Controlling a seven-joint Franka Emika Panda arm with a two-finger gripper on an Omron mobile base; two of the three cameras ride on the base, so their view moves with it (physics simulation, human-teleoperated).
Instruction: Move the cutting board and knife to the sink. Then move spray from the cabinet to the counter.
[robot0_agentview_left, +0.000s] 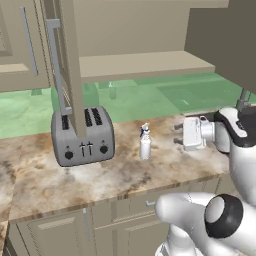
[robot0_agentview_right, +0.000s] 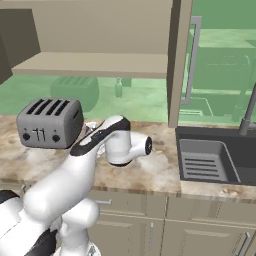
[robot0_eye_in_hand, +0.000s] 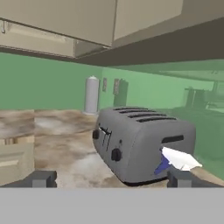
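Note:
The spray, a slim white bottle with a bluish nozzle, stands upright on the marbled counter to the right of the toaster. My gripper hovers open a short way to its right, fingers pointing at it and holding nothing. In the hand view the spray shows just above the right fingertip. The cabinet above is open, its beige shelf bare. Off to the right lies the dark sink with its ribbed rack. The cutting board and knife are out of view.
A grey four-slot toaster stands on the counter left of the spray. The open cabinet door hangs over it. Another open door stands left of the sink, beside the tall faucet. A grey canister stands by the green wall.

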